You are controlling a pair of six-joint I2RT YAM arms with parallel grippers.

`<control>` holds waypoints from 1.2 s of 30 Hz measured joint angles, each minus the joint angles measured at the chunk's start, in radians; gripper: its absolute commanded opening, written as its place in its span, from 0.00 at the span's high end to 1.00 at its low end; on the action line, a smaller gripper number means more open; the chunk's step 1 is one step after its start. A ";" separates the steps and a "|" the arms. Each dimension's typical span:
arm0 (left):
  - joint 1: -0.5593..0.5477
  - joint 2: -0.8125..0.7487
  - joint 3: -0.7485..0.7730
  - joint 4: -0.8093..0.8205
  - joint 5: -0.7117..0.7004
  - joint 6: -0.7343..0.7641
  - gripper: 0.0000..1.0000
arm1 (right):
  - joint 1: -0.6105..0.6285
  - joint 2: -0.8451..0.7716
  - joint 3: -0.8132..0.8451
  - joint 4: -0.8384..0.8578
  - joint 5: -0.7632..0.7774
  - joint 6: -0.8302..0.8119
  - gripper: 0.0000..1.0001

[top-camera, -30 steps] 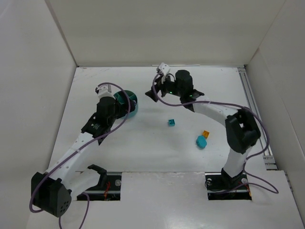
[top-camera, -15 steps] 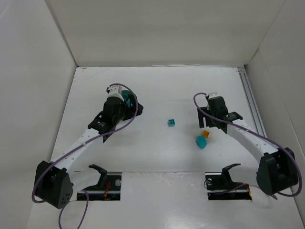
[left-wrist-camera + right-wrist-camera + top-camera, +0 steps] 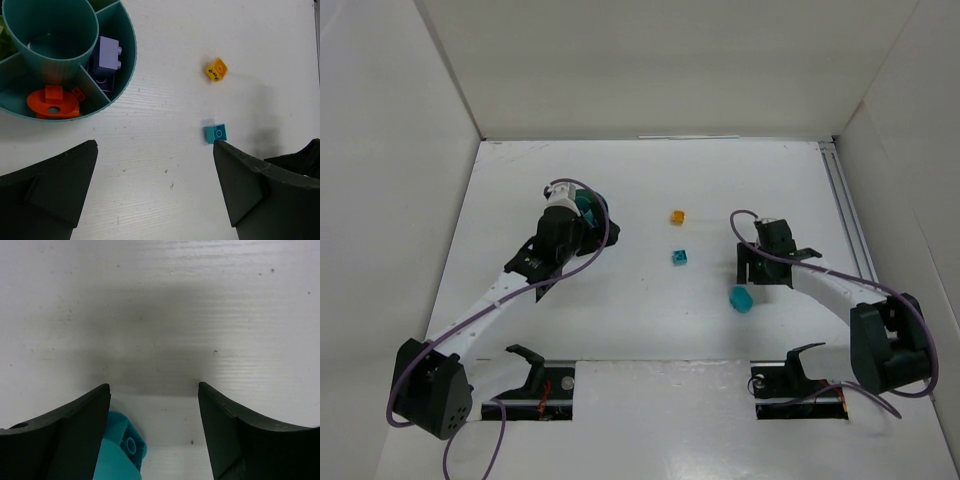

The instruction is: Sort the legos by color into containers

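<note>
left claw (image 3: 154, 165) spread, teal dish (image 3: 123, 75) ahead-left holding a lilac brick (image 3: 109, 54) on its side, studs toward the rim, orange pieces (image 3: 52, 101) in the next compartment; small teal lego (image 3: 215, 133), stud up, off one fingertip; right claw (image 3: 153, 390) spread, empty, teal piece (image 3: 122, 445) beside one finger

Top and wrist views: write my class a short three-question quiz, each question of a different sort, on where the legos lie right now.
1. True or false: the lilac brick and the orange pieces lie in neighbouring compartments of the dish.
2. In the top view, how many loose legos show on the table? A one; B three; C five.
3. What colour is the piece beside the right gripper?
Key: 1 true. 2 B (one yellow, two teal). 3 teal.
</note>
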 measured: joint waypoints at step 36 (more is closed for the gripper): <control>0.006 -0.070 -0.004 -0.048 -0.085 0.000 0.00 | 0.310 1.062 1.297 0.119 -0.114 -0.377 0.16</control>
